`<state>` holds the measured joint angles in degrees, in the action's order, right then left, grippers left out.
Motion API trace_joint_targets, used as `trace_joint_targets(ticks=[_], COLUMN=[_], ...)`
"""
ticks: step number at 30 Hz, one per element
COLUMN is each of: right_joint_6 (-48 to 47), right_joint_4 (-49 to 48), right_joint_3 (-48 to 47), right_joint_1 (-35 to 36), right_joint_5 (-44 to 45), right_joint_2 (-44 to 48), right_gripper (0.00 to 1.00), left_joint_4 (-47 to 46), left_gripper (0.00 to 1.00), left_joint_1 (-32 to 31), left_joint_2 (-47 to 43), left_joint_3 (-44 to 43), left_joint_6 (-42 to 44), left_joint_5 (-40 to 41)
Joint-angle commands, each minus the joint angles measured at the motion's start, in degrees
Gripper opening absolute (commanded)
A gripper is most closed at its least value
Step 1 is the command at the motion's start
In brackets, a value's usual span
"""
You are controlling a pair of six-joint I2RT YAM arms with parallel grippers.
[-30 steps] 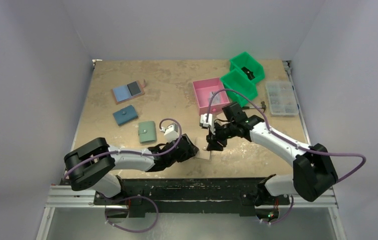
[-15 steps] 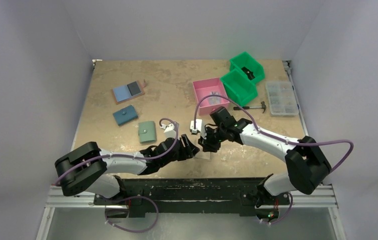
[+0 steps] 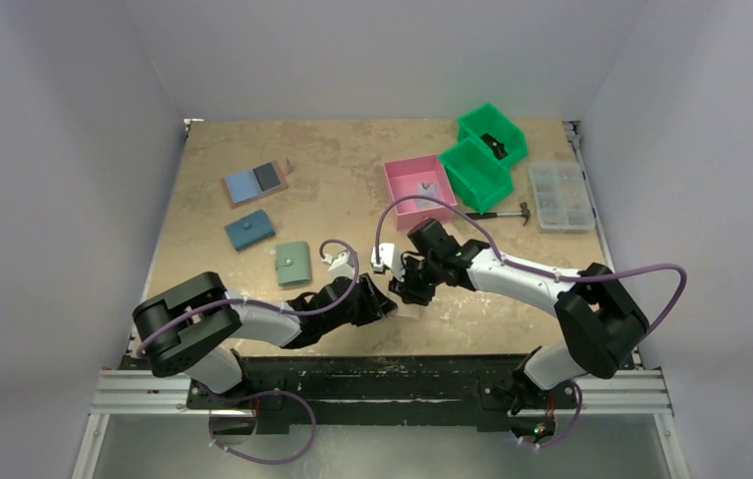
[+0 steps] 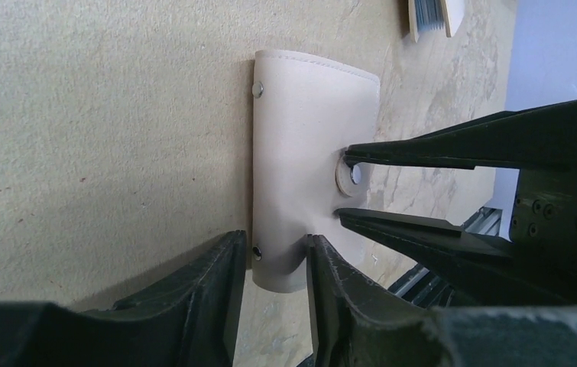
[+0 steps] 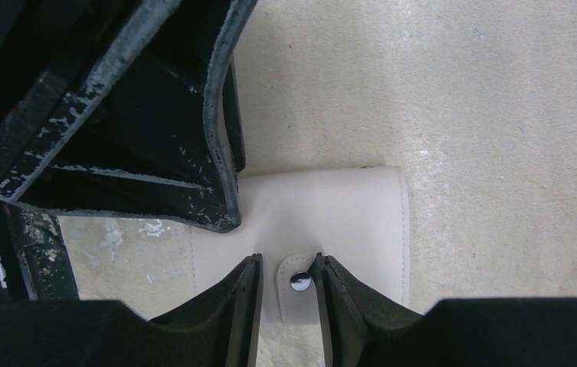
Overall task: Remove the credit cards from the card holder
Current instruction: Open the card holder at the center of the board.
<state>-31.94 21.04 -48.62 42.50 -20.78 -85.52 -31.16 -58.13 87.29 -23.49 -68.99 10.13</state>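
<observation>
**Location.** The card holder lies closed, pale outer face up, on the table. It sits at mid-width, close to the near edge and the black rail. From overhead the 2 grippers meeting above it cover most of it.

**Clearances.**
- Behind the holder the tabletop is bare up to the pink bin.
- A green wallet lies near on the left. A blue wallet and an open blue-and-grey holder lie well beyond it.
- 2 green bins, a hammer and a clear parts box sit well apart at the far right.

**Orientation.** The wrist views show the holder's long axis running in line with the left gripper's reach and crosswise to the right gripper's. The long side with the snap tab faces the right gripper. The opposite long side carries 2 small rivets.

**Left gripper**. The fingers are partly spread at the holder's near short end. One lies beside the riveted edge and the other over the holder's face. Whether they clamp it cannot be told.

**Right gripper**. The fingers are apart and bracket the snap tab. One touches the tab, and a gap shows between the tab and the other.
</observation>
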Motion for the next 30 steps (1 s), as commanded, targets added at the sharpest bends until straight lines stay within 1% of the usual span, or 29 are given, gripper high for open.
trace_joint_targets(ticks=[1,3,5,8,9,13,14,21,30], right_joint_6=[-0.1,-0.4,-0.8,-1.3,-1.5,-2.4,-2.7,-4.0,-5.1], right_joint_4=[-1.0,-0.8,-0.4,0.4,0.6,2.1,2.6,3.8,5.8], right_joint_3=[-1.5,-1.6,-1.8,-2.0,-2.1,-2.5,-2.6,-3.0,-3.1], right_joint_1=[0.6,0.7,0.8,0.8,0.8,0.8,0.7,0.0,-3.4], right_joint_5=[3.7,4.2,4.8,5.4,5.5,6.0,6.0,7.0,6.9], right_joint_2=[-0.7,-0.8,-0.9,-0.8,-0.7,-0.1,0.0,0.8,2.3], right_gripper=[0.37,0.33,0.28,0.17,0.14,0.01,0.0,0.0,0.0], left_joint_4=[-3.9,-5.4,-6.5,-8.1,-8.5,-9.7,-9.8,-9.9,-10.3], left_gripper=[0.35,0.29,0.19,0.03,0.0,0.0,0.0,0.0,0.0], left_joint_1=[0.4,0.7,0.9,1.5,1.6,2.0,2.0,2.3,2.5], left_joint_2=[1.5,2.2,2.8,3.5,3.5,3.3,3.2,2.3,1.4], left_joint_3=[0.3,0.9,1.4,2.4,2.7,4.1,4.3,5.3,6.0], left_joint_6=[-2.5,-3.0,-3.3,-3.6,-3.7,-4.0,-4.0,-4.2,-4.4], left_joint_5=[-1.0,-1.6,-2.1,-2.3,-2.3,-2.0,-1.8,-1.2,-1.0])
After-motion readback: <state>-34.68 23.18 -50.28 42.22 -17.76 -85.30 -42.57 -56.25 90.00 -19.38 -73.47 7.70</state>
